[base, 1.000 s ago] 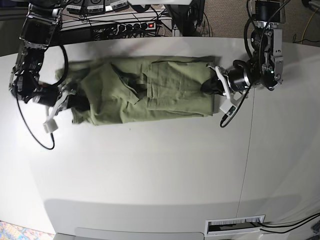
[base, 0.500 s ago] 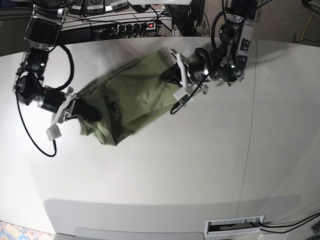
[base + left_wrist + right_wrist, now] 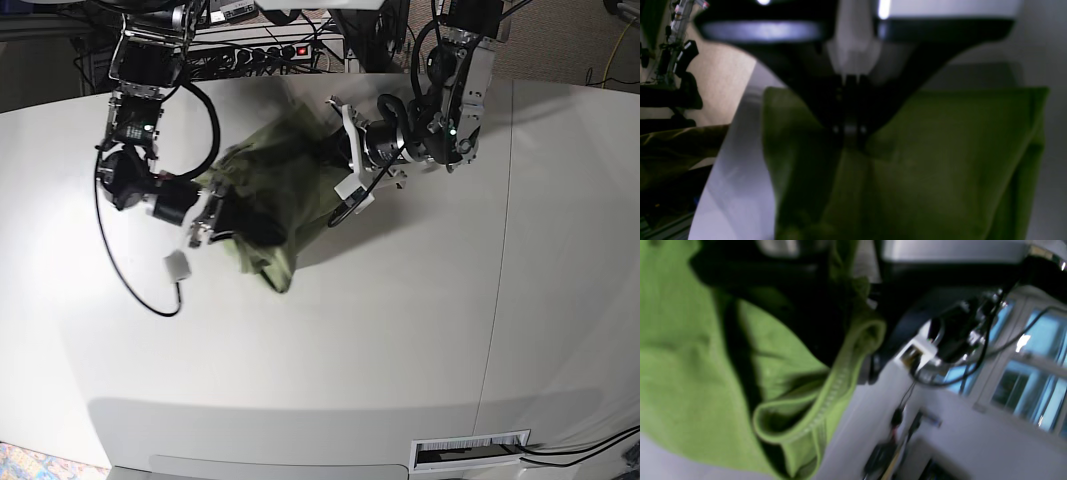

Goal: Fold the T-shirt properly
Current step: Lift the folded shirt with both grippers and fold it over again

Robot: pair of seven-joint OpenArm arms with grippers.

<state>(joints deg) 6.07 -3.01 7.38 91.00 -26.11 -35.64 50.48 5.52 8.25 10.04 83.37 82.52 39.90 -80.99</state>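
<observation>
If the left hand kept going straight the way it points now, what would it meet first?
Most likely the T-shirt itself: the left hand is shut on its cloth, which bunches ahead of it. Beyond lies the right hand, though depth is unclear.

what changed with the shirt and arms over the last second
The T-shirt, spread flat a second ago, is now lifted and bunched mid-table. The left gripper and right gripper swung inward toward each other. Both kept their grips on it.
</observation>
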